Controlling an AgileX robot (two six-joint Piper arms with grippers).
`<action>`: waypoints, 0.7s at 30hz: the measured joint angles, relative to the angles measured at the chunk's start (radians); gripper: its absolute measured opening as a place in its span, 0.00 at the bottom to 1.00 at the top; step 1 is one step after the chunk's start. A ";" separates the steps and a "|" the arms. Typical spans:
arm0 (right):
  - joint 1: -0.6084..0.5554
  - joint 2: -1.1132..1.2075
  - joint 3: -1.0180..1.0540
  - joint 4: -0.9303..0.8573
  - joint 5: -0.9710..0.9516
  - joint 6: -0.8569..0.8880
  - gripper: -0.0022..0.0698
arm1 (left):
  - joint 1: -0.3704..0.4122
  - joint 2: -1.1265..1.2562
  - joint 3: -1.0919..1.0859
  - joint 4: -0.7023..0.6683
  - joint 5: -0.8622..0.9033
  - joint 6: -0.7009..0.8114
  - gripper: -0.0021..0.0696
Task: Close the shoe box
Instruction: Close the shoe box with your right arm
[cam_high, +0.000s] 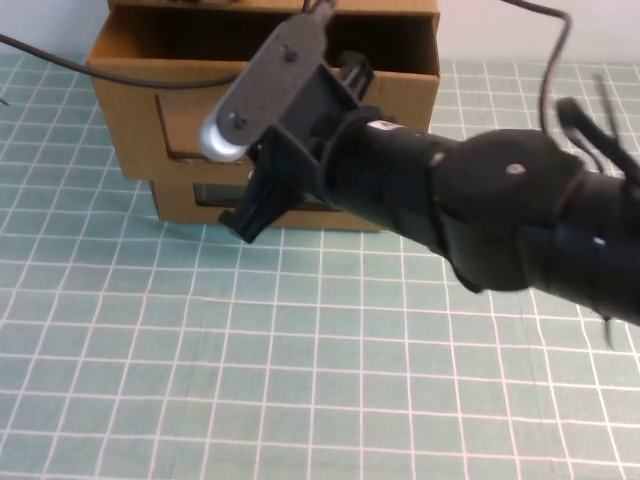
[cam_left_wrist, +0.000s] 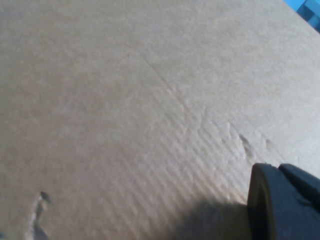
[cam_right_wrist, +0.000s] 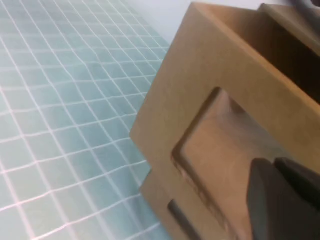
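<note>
- The right tool (cam_high: 292, 150) is held at the front of 2 stacked brown cardboard boxes, carried there by the black right arm (cam_high: 520, 220) that reaches in from the robot's right.
- Whether the right tool is spread or pressed together cannot be told; its working end is hidden behind the arm in the high view, and only a dark edge of it is shown in the right wrist view.
- The shoe box (cam_high: 135, 120) is the upper of the 2 boxes, directly ahead of the right tool. Its drawer is pulled out toward the tool, so that the open inside is seen behind the front panel.
- A rectangular window (cam_right_wrist: 220, 150) is cut in that front panel, and the right tool is placed just in front of it. Contact between tool and panel cannot be made out.
- The second cardboard box (cam_high: 175, 205) lies under the shoe box, below the right tool, with its front set slightly back from the pulled-out drawer.
- Both boxes are carried by the counter (cam_high: 300, 380), which is covered by a green mat with a white grid and stretches away beneath and behind the right tool.
- A thin black cable (cam_high: 100, 70) is draped across the shoe box, on the far side from the right arm.
- The left tool (cam_left_wrist: 285, 205) is seen only in the left wrist view, held very close to a plain cardboard face (cam_left_wrist: 125, 100). Which box that face belongs to cannot be told, nor whether the left tool is spread or pressed together.
</note>
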 joint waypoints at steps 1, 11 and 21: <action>0.000 -0.018 0.022 0.028 0.000 -0.002 0.01 | 0.000 0.000 0.000 0.003 0.000 0.000 0.02; 0.000 -0.008 0.188 0.206 -0.036 -0.002 0.01 | -0.002 0.000 0.000 0.009 0.000 0.000 0.02; 0.000 0.126 0.088 0.196 -0.116 -0.006 0.01 | -0.002 0.000 0.000 0.012 0.000 0.000 0.02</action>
